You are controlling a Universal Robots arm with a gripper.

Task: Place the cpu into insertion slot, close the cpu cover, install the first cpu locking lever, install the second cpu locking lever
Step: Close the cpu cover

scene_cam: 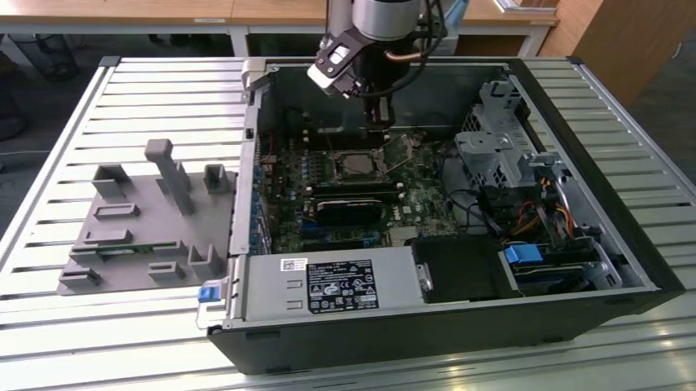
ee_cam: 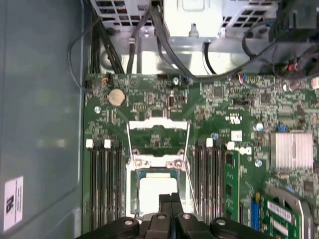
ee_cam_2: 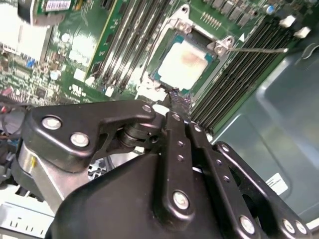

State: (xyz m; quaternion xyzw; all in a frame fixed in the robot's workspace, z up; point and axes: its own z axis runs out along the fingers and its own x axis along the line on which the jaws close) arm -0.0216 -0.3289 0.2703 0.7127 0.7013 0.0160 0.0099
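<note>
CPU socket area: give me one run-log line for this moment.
cpu: seated in insertion slot | cpu cover: open | gripper: shut, empty, tips at the slot's edge

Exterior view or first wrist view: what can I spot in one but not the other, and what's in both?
Exterior view's own: the grey tray on the slatted table. First wrist view's own: the round battery and a white sticker. Shared: the gripper near the cpu, which sits in its slot.
</note>
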